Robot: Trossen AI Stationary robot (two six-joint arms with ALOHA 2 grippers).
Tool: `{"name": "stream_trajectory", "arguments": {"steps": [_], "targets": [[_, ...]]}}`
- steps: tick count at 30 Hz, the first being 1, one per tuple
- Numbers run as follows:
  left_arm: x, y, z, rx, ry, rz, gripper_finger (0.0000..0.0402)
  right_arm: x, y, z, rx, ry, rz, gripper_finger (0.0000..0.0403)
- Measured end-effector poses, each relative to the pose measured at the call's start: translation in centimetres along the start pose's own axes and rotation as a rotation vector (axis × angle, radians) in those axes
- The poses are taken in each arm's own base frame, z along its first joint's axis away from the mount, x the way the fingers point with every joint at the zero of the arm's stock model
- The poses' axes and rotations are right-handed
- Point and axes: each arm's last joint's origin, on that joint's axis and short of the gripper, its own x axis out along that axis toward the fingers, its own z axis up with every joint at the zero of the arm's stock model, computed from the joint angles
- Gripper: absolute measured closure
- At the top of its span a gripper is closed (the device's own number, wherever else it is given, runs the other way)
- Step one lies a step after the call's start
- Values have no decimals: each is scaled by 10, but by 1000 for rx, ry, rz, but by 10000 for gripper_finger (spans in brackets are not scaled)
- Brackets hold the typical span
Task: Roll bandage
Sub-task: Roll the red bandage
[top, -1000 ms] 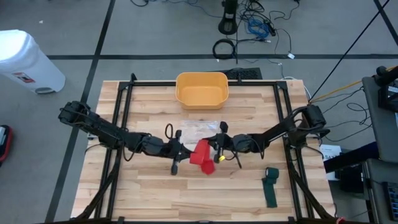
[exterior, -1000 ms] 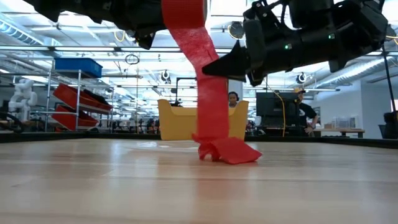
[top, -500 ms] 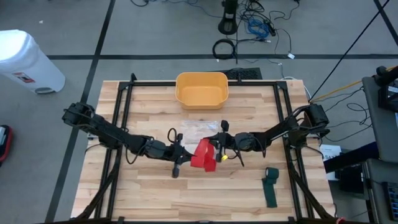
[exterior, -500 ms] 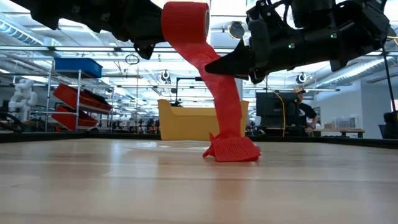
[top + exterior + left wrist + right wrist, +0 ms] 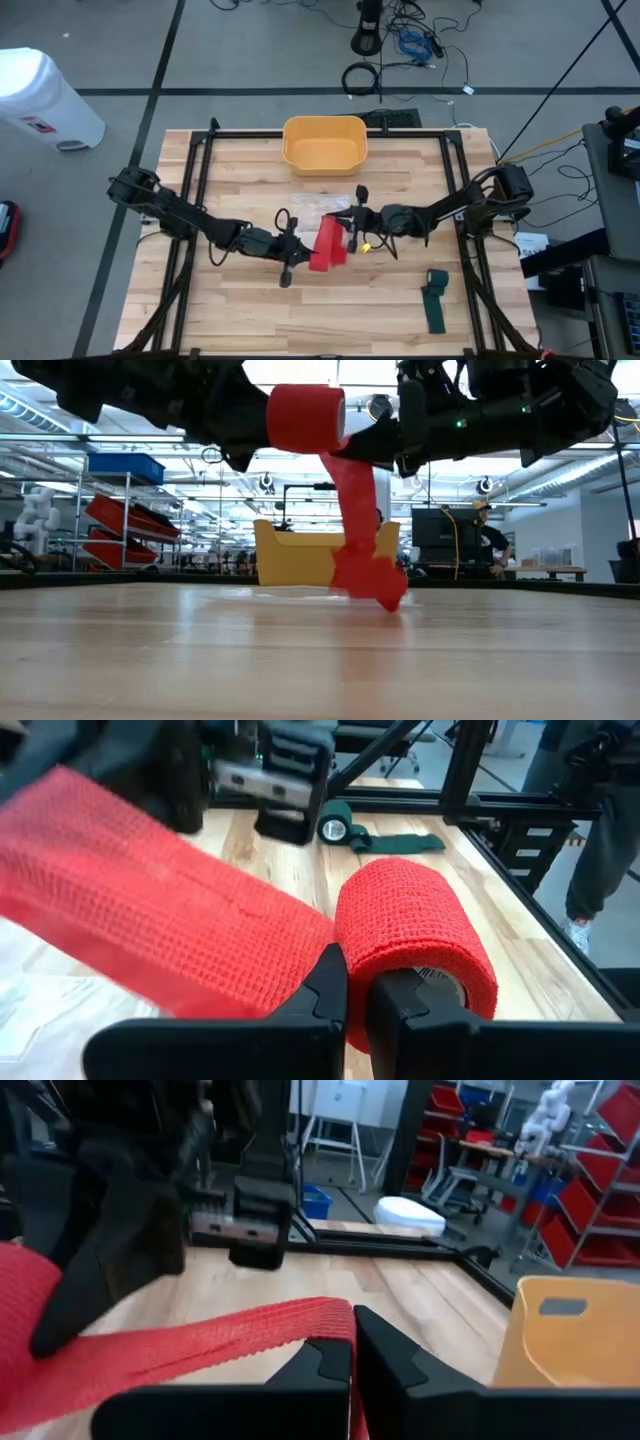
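1. Both arms meet over the middle of the wooden table (image 5: 240, 300), and between them hangs the red bandage (image 5: 352, 510), partly wound and well off the boards.
2. The left gripper (image 5: 357, 982) has its fingers pressed together on the rim of the red roll (image 5: 415, 935), pinching the wound part so it can serve as the core that the strip gathers onto.
3. The right gripper (image 5: 352, 1342) is clamped on the loose strip (image 5: 215, 1338) a little way from the roll. I take it that this hold keeps the strip taut and flat, so that it winds evenly instead of bunching.
4. From the low camera, the strip slopes down from the roll to a crumpled tail (image 5: 372, 578) that dangles just above the tabletop, apparently not resting on it.
5. A green bandage (image 5: 435, 298) lies flat near the right front corner, well apart from the work, and a yellow bin (image 5: 324, 143) sits at the far edge, probably for finished rolls.
6. Compared with a second ago, the roll looks fatter and the hanging strip shorter. The tail then sat crumpled on the table; now it is lifted clear.
7. From above, the left arm has moved towards the centre and the red bundle sits tighter between the two grippers, so I judge the winding well along but unfinished.
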Motion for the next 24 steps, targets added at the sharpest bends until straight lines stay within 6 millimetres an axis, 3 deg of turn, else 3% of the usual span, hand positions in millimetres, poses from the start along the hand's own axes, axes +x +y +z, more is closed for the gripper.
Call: {"name": "stream_trajectory", "arguments": {"steps": [9, 15, 24], "targets": [[7, 17, -6, -37, 27, 47, 388, -8, 2, 18, -64, -60, 82, 403], [10, 30, -7, -49, 28, 91, 388, -16, 16, 28, -119, -97, 139, 403], [11, 47, -6, -61, 28, 149, 388, -9, 41, 46, -230, -33, 232, 403]]}}
